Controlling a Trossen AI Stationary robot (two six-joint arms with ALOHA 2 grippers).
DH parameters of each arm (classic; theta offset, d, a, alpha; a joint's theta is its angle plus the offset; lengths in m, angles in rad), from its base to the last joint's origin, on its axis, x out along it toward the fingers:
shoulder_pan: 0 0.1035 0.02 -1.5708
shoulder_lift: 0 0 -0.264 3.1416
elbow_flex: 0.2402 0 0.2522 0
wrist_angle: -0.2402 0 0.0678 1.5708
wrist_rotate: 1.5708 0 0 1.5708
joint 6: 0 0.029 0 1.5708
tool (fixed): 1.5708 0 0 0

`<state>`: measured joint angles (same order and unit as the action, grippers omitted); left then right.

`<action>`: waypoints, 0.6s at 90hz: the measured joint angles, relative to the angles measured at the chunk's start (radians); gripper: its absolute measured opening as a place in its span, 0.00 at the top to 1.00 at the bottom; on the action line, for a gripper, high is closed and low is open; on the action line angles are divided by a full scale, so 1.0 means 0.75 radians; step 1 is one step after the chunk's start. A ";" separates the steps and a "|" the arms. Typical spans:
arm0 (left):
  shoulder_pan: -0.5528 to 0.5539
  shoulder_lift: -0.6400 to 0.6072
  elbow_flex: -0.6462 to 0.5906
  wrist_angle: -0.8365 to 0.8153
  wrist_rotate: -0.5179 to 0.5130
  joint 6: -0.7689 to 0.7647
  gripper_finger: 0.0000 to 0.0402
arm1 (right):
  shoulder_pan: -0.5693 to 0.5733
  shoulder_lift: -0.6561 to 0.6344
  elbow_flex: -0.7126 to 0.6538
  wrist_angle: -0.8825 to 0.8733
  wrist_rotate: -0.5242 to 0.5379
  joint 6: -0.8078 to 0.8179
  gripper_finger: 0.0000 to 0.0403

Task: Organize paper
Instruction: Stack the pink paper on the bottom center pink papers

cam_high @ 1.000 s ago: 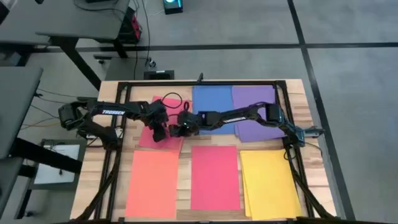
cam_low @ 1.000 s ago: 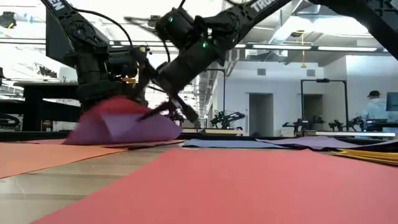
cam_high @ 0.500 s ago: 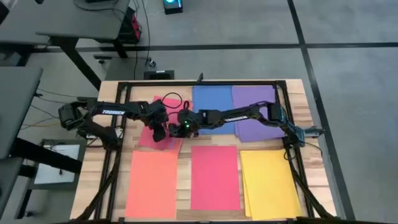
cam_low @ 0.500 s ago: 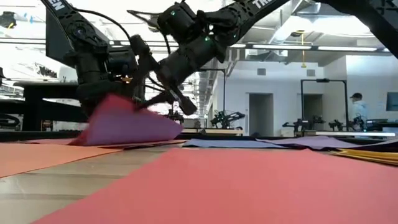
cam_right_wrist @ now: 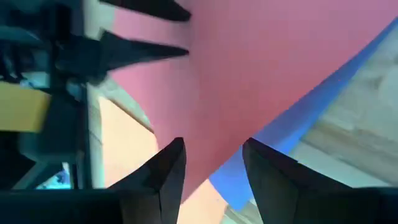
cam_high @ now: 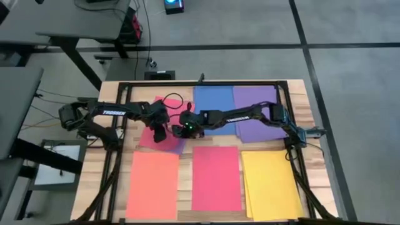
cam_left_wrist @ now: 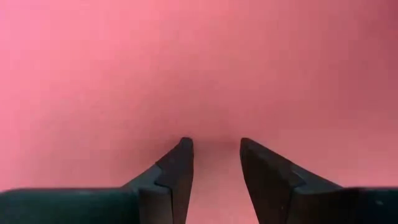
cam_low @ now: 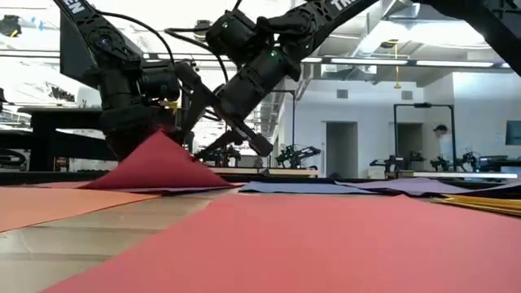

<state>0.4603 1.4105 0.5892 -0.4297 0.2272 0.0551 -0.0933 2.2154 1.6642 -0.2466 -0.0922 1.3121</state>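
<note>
Near the table's [cam_high: 300, 100] far-left corner the pink-red sheet [cam_high: 149, 134] now stands as a peaked tent with its red face outward, where a few seconds ago the low view showed the purple underside curled up and the right hand's fingers at its edge. The right hand [cam_high: 185, 130] has since drawn up and off the paper; in its own view the fingers stand apart with nothing between them. The left hand [cam_high: 159, 134] sits on the raised sheet, fingers parted and pink paper filling its view; whether it pinches the sheet I cannot tell. A blue-purple sheet [cam_right_wrist: 292, 124] lies under the lifted one. The blue [cam_high: 212, 100], purple [cam_high: 256, 103], salmon-orange [cam_high: 153, 184], second pink-red [cam_high: 215, 178] and yellow [cam_high: 272, 184] sheets lie flat. By my reading the fold is released, so this pile is not yet squared.
</note>
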 joint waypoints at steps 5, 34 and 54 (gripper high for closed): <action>-0.001 0.000 0.000 0.000 0.000 -0.001 0.71 | -0.001 0.028 0.005 0.016 0.037 0.034 0.62; 0.000 -0.001 0.001 -0.007 0.001 -0.013 0.71 | -0.009 0.127 0.000 0.090 0.120 0.146 0.62; 0.000 0.000 0.000 -0.006 0.004 -0.014 0.71 | -0.020 0.134 -0.001 0.212 0.137 0.103 0.62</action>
<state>0.4603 1.4105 0.5893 -0.4343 0.2298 0.0447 -0.1085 2.3161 1.6638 -0.0875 0.0109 1.3892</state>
